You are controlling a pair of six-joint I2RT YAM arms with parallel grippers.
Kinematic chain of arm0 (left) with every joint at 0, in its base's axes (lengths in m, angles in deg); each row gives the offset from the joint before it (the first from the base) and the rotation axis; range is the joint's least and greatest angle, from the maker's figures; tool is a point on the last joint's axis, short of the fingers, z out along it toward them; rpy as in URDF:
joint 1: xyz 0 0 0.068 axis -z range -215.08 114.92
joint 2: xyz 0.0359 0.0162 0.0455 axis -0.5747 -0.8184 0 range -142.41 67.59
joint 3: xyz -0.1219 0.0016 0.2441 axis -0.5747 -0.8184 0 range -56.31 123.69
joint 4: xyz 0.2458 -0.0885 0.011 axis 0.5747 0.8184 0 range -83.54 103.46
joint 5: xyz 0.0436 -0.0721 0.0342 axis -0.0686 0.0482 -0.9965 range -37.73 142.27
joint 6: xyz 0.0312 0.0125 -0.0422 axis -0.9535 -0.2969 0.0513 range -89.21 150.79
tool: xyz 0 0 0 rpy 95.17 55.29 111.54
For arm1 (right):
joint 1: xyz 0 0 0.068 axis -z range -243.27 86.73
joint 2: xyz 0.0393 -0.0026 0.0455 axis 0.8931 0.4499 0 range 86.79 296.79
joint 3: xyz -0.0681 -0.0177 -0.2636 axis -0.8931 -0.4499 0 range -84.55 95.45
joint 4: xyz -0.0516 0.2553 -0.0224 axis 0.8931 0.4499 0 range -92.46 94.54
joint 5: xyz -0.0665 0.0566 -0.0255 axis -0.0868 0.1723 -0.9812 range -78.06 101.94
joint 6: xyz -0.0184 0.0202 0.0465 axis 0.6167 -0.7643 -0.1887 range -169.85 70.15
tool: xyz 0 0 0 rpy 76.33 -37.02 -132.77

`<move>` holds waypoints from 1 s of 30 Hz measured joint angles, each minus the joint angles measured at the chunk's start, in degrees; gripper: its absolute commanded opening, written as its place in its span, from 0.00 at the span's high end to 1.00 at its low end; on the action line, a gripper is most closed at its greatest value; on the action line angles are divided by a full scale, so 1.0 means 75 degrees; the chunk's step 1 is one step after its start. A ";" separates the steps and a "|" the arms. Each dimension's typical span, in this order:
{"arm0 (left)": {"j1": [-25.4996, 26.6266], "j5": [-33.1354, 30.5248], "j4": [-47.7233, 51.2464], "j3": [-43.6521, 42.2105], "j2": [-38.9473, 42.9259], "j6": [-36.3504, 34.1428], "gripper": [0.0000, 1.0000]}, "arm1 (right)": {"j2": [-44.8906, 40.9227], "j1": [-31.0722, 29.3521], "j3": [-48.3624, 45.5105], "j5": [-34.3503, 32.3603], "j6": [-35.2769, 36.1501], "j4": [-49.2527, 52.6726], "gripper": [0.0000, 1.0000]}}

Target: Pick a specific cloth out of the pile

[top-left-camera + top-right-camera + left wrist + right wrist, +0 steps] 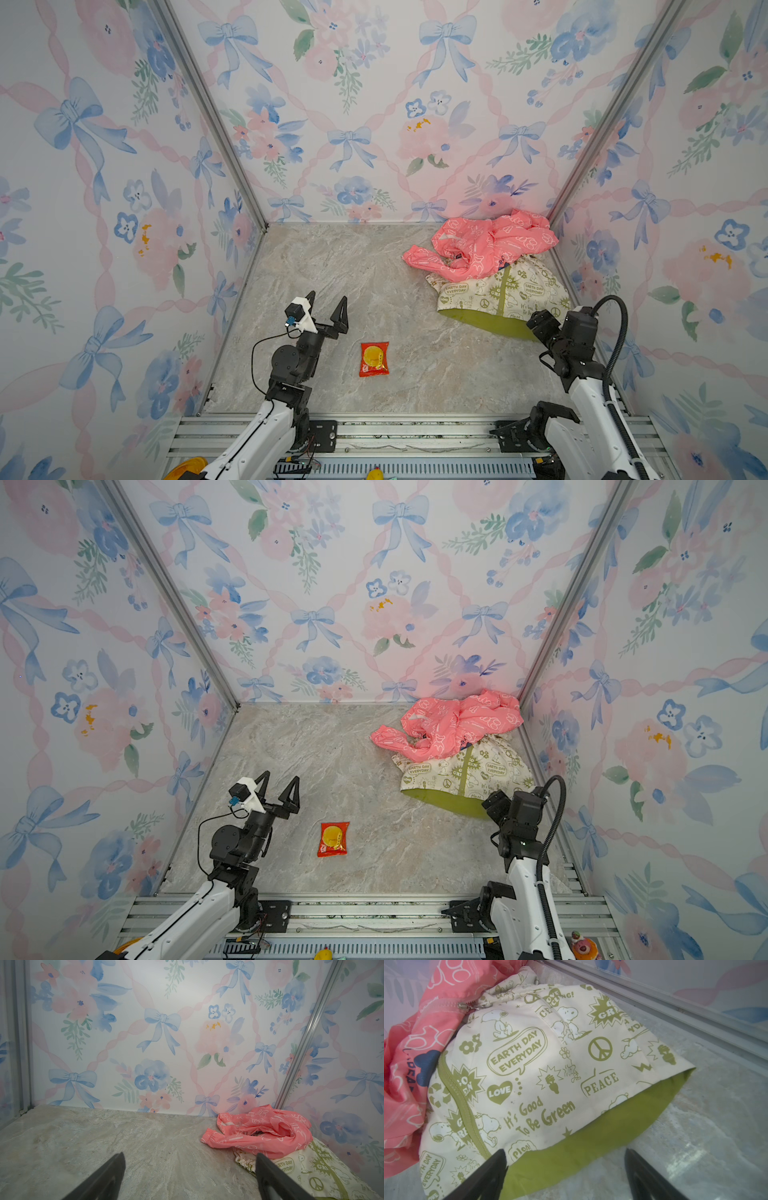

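Jaws of the left gripper stood spread wide with nothing between them. It hung above the grey marbled stone-look tabletop on the left side in both top views, its black fingers pointing toward the back wall. Jaws of the right gripper stood apart as well. In the right wrist view we saw one black finger in front of cream fabric and the other in front of bare tabletop, with olive-green lining between them. Whether they touched the fabric we could not tell.

We saw the pile of soft garments in the far right corner, against the back wall. A crumpled coral-pink garment with white outline print lay on top toward the back, draped over a cream garment with olive-green print whose green-lined hem faced the right gripper. We could not tell where the plain lavender cloth lay, since only those two garments showed in the pile.

A small red rectangular snack packet with a yellow disc lay flat near the front between the arms, well apart from the pile.
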 measured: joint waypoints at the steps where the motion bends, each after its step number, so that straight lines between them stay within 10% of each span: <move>1: 0.0038 0.0064 0.0000 0.0032 -0.0052 0.0052 0.02 | 0.0000 0.0067 -0.0003 0.0119 -0.0058 0.0070 0.19; 17: 0.0184 0.0571 0.0023 0.0128 -0.0122 0.0565 0.02 | 0.0766 0.0612 -0.0029 0.0970 -0.0128 0.0032 0.33; 30: 0.0189 0.0650 0.0020 0.0087 0.0321 0.0912 0.02 | 0.2110 0.0737 -0.0015 0.1676 -0.0854 -0.0880 0.01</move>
